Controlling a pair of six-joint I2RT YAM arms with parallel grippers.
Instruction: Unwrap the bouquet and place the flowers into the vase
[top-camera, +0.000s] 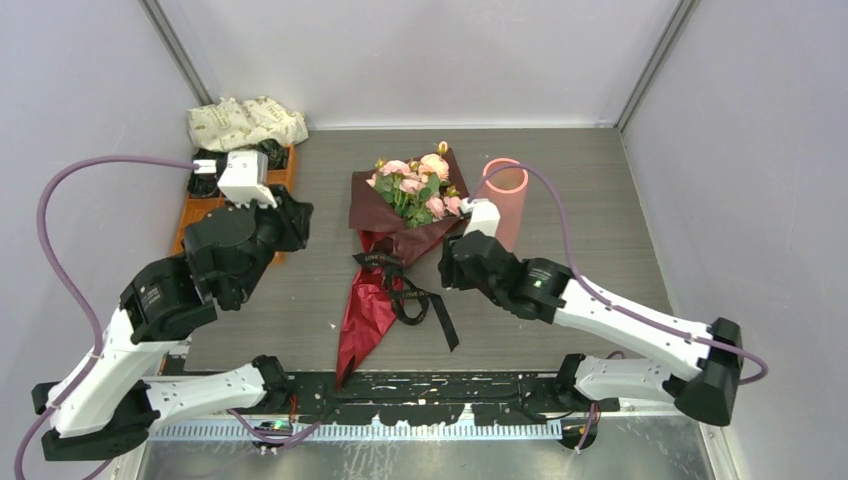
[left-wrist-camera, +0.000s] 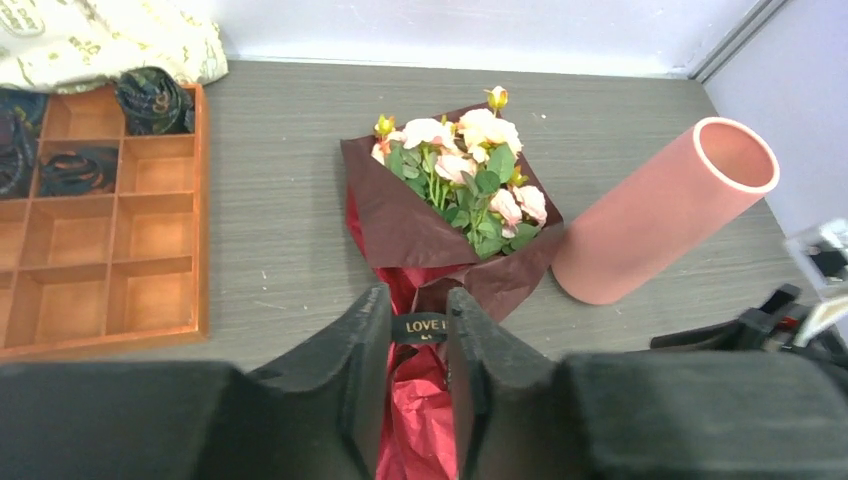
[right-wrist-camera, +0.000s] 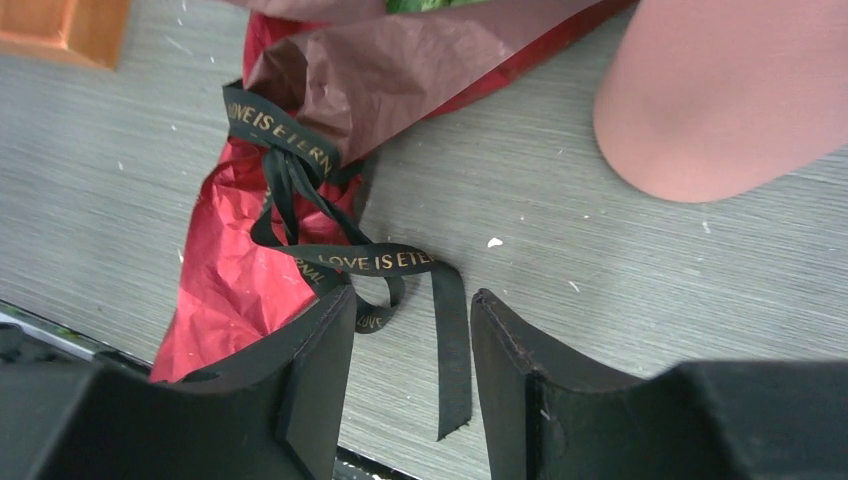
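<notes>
Farther from the lens, the right gripper (right-wrist-camera: 415, 300) hangs low over the counter (right-wrist-camera: 620, 300) with its jaws apart and empty. A loose ribbon tail (right-wrist-camera: 452, 350) lies in the gap between them; whether a finger touches it I cannot tell. The left gripper (left-wrist-camera: 418, 292) is likewise parted and holds nothing, raised above the wrap. The bouquet (top-camera: 400, 225) lies mid-counter, heads toward the far wall, its flowers (top-camera: 415, 185) inside the maroon paper (left-wrist-camera: 400, 215), tied by the black ribbon (right-wrist-camera: 275, 130). The vase (top-camera: 508, 200) stands upright just beside the bouquet's right edge. With nothing pinning the wrap, a pull on the tail may drag the whole bouquet rather than loosen the bow, and the paper could shove the vase over. The flat ribbon may also slip from the fingers.
</notes>
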